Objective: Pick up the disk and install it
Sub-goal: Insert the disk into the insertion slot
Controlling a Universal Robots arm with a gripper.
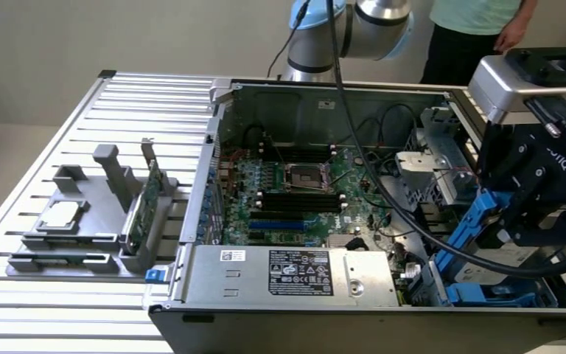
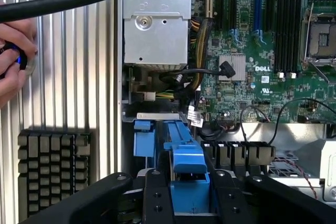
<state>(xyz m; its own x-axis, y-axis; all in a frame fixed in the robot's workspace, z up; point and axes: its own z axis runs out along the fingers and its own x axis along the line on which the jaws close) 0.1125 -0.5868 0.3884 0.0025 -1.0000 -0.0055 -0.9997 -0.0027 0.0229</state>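
Observation:
The disk (image 1: 468, 230), a silver drive in bright blue carrier rails, hangs on edge over the front right corner of the open computer case (image 1: 263, 306) in the exterior view. Its lower end reaches down among the blue bay parts (image 1: 494, 296) there. My gripper (image 1: 524, 225) is shut on the disk from above. In the wrist view the blue carrier (image 2: 185, 153) sits between the two black fingers (image 2: 157, 195), with my gripper (image 2: 190, 195) closed around it. The drive's label side is mostly hidden by the gripper.
A thick black cable (image 1: 430, 234) crosses the case to the gripper. Motherboard (image 1: 303, 188) and power supply (image 1: 293, 274) fill the case. A grey fixture (image 1: 86, 221) holds a chip and a green card. A person (image 1: 470, 29) stands behind; a hand (image 2: 13, 59) is raised over the slatted table.

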